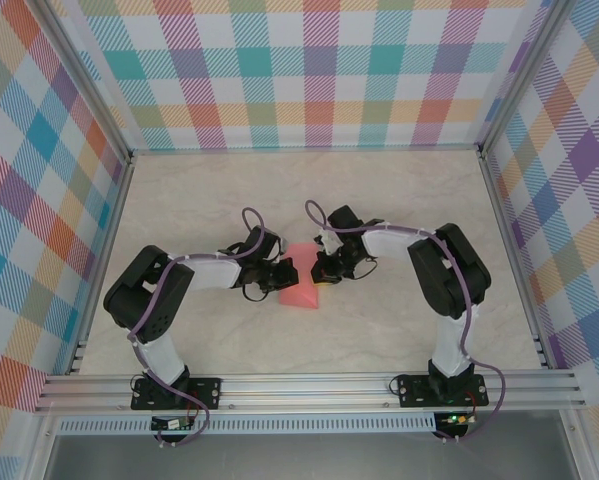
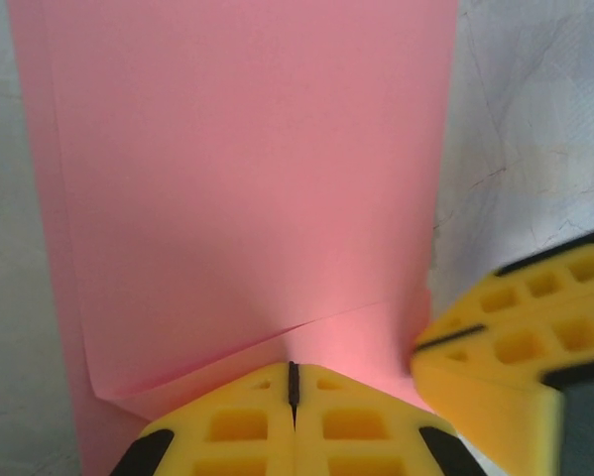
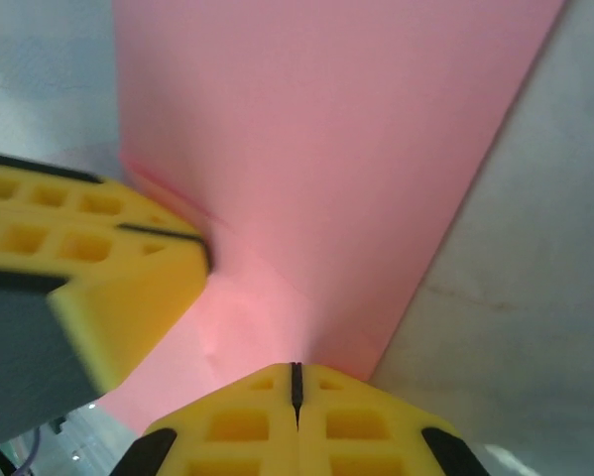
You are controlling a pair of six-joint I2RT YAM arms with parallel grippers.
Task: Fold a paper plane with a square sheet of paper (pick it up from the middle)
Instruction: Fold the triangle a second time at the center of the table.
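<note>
On the pale table [image 1: 379, 335], the left arm reaches in from the left, and the left gripper [image 2: 293, 389] has its yellow fingers [image 2: 237, 426] pressed together with no gap. The near edge of the paper [image 2: 247, 178] is pinched at their tips, and a shallow crease runs out from that spot. The paper sits mid-table between the two grippers. It is salmon pink, and a second layer shows as a narrow strip along its left side in the left wrist view, so it is folded over. In the top view it is a small pink shape with a yellow-orange sliver at its lower right edge. The right gripper [image 3: 297, 389] is likewise fully closed, and the paper narrows into its tips. The two grippers stand just beside each other partway along the paper.
</note>
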